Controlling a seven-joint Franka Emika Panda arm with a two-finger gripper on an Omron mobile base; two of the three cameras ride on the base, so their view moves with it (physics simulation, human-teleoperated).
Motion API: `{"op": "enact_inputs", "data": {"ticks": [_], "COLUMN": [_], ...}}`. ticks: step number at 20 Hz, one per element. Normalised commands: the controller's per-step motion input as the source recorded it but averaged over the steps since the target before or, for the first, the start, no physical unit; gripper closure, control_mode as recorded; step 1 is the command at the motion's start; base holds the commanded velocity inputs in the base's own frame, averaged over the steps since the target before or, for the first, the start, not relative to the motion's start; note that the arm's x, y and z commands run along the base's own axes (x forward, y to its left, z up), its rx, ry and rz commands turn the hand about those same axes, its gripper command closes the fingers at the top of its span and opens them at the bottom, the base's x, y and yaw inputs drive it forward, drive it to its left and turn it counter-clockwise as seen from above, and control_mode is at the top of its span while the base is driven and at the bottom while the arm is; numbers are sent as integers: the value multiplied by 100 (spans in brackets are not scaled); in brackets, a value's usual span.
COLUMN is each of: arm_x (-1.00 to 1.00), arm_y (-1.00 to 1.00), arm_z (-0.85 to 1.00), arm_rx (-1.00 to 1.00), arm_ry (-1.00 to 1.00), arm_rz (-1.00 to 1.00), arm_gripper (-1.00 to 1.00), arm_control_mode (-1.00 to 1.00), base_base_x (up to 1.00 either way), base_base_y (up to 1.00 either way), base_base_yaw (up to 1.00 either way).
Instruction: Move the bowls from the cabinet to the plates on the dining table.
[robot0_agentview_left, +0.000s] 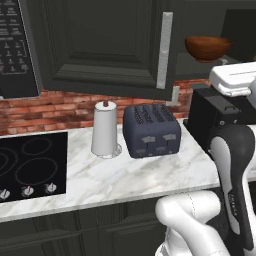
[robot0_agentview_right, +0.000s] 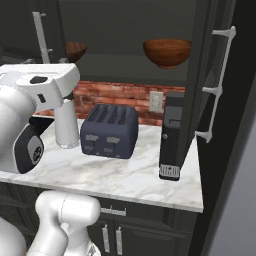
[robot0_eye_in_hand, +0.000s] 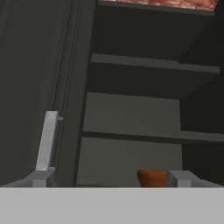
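Gaping wide, empty claw (robot0_eye_in_hand: 109, 178) below cabinet (robot0_eye_in_hand: 131, 113) shelves, bowl (robot0_eye_in_hand: 153, 178) beside one fingertip.

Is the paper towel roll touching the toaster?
Apart. In the left base view, a strip of bare marble counter shows between the paper towel roll and the toaster.
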Motion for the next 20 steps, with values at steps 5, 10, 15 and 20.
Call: {"op": "enact_inputs", "data": {"ticks": [5,10,15,20], "arm_x": [0,0,0,4], "arm_y": [-23,-13,-10,-17], "arm_z": [-33,-48,-47,-25], "arm_rx": [0,0,0,0], "arm_ry": [11,16,18,17], "arm_rz": [0,0,0,0], "arm_gripper": [-100,-100,-100,-100], "arm_control_mode": [-100,-100,-100,-100], "base_base_x": [0,0,0,0], "base_base_y": [0,0,0,0], "base_base_yaw": [0,0,0,0]}}
